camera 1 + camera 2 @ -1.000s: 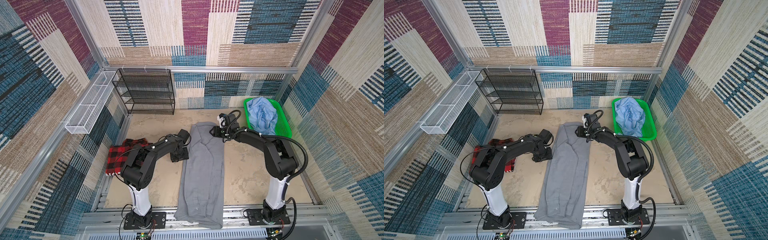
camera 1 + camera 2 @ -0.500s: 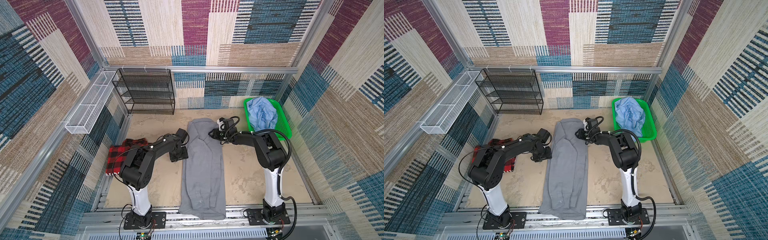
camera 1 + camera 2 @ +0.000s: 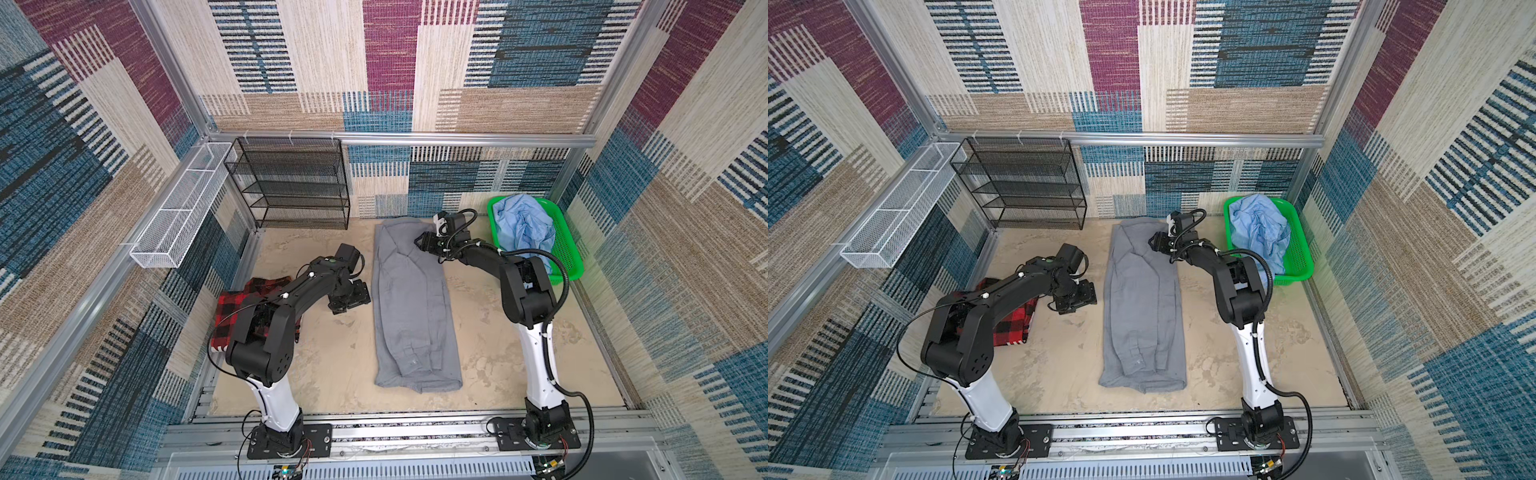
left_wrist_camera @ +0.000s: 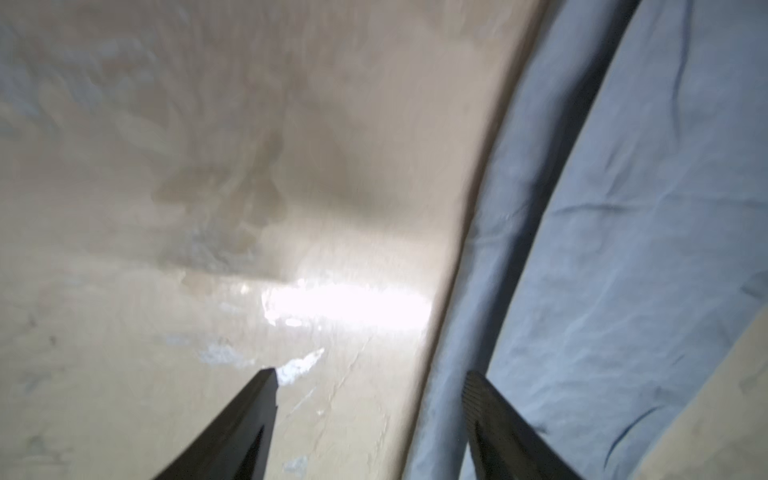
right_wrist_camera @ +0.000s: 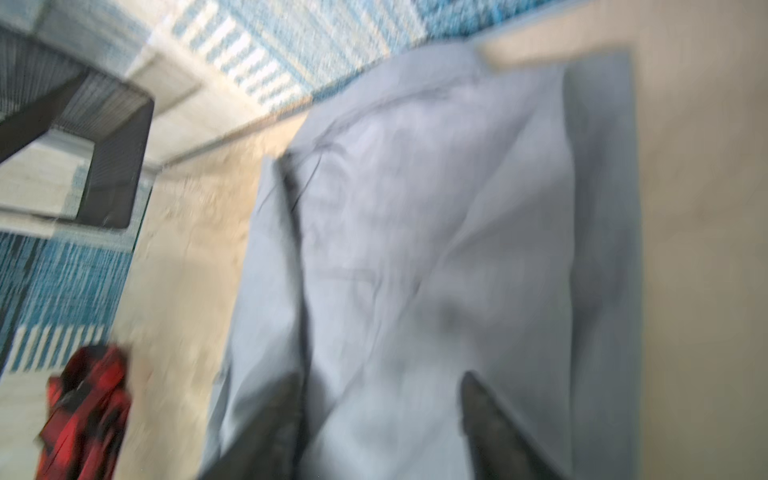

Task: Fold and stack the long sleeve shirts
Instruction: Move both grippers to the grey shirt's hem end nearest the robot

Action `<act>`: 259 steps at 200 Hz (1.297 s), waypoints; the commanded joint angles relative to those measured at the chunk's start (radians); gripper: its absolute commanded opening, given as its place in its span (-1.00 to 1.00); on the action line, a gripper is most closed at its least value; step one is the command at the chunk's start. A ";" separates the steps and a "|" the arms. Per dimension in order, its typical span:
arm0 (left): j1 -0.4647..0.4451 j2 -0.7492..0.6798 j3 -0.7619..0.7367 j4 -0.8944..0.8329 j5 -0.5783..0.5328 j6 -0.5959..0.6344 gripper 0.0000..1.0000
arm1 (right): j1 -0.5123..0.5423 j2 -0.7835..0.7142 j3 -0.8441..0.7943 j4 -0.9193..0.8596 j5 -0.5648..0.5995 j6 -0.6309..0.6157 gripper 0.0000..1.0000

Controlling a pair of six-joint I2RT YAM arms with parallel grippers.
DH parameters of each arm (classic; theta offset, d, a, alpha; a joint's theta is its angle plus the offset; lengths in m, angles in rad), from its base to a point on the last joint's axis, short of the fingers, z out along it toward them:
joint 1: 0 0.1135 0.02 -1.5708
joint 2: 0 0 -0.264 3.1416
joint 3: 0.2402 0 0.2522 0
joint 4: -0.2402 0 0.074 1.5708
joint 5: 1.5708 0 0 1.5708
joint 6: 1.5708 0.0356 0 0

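**Q:** Three shirts are showing here; where is each one lying?

**A:** The grey shirt [image 3: 411,303] is lying down the middle of the sandy surface [image 3: 332,353]. It is folded into a long narrow strip, with one short end reaching toward the back wall. The plaid shirt [image 3: 227,308] is lying folded at the left edge of the surface, partly hidden under the left arm [image 3: 299,291]. The light blue shirt [image 3: 525,224] is sitting crumpled inside the green basket [image 3: 571,257] in the back right corner.

**Q:** How are the left jaws standing?

**A:** They are standing released and grasping nothing. In the top views they are hanging just beside the grey strip's left long edge. In the wrist view, one of the fingers [image 4: 249,415] is hanging over bare surface and the other over the shirt's edge.

**Q:** And the right jaws?

**A:** They are likewise spread and clamping nothing. The right arm [image 3: 482,253] is reaching across to hold them over the far right corner of the grey shirt. The wrist view is blurring there, so whether the tips are touching the cloth cannot be told.

**Q:** What else is standing nearby?

**A:** A black wire rack [image 3: 291,183] is standing against the back wall.
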 commanded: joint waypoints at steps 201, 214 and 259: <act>-0.345 -0.481 -0.701 0.444 0.160 -0.446 0.53 | 0.204 -1.385 -1.383 -0.261 0.058 0.245 0.56; -0.345 -0.469 -0.715 0.488 0.180 -0.466 0.54 | 0.218 -1.369 -1.389 -0.253 0.060 0.255 0.56; -0.368 -0.416 -0.710 0.568 0.222 -0.494 0.56 | 0.294 -1.320 -1.412 -0.183 0.025 0.333 0.55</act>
